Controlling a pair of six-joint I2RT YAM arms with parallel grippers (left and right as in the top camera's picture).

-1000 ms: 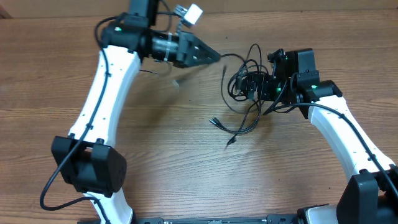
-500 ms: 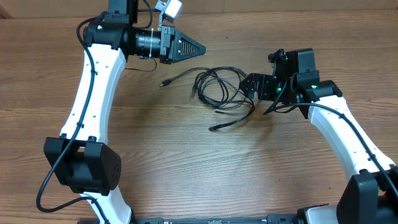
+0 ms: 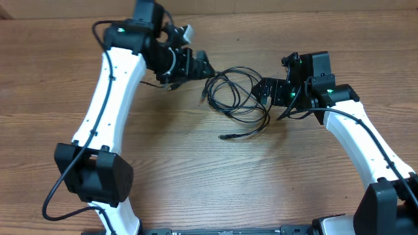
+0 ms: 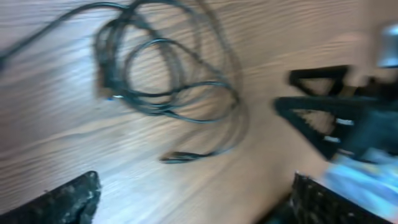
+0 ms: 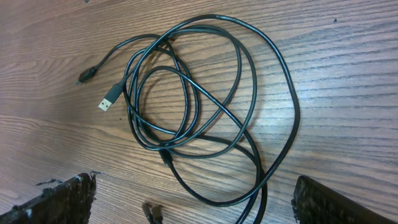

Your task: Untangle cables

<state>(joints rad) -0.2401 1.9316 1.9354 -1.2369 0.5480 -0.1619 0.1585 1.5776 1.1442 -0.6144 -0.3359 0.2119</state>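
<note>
The left gripper (image 3: 198, 65) has its fingers (image 4: 62, 199) spread wide, and nothing sits between them. In the blurred left wrist view the two tips show at the bottom corners with bare table (image 3: 196, 176) in the gap. They touch nothing.

The right gripper (image 3: 262, 91) is spread just as wide, with its fingers (image 5: 59, 199) at the lower corners of its own view. They clamp nothing. One strand of the coil runs down between them and out of the picture, apart from both tips.

The cables (image 5: 163, 151) lie flat on the table as a loose coil of overlapping black loops, between the two grippers. From above, the left gripper's tips are just beside the coil's left edge and the right gripper's tips are at its right edge; contact there cannot be made out. A silver-tipped plug (image 5: 109, 99) and a small dark plug (image 5: 87, 76) stick out on the side of the coil toward the left gripper. Another cable end (image 3: 225, 136) trails out from the near side of the coil.

The left arm rises from its base at the near left, and its wrist bends right so the gripper points at the coil. The right arm reaches up from the near right, with its gripper pointing left at the coil.
</note>
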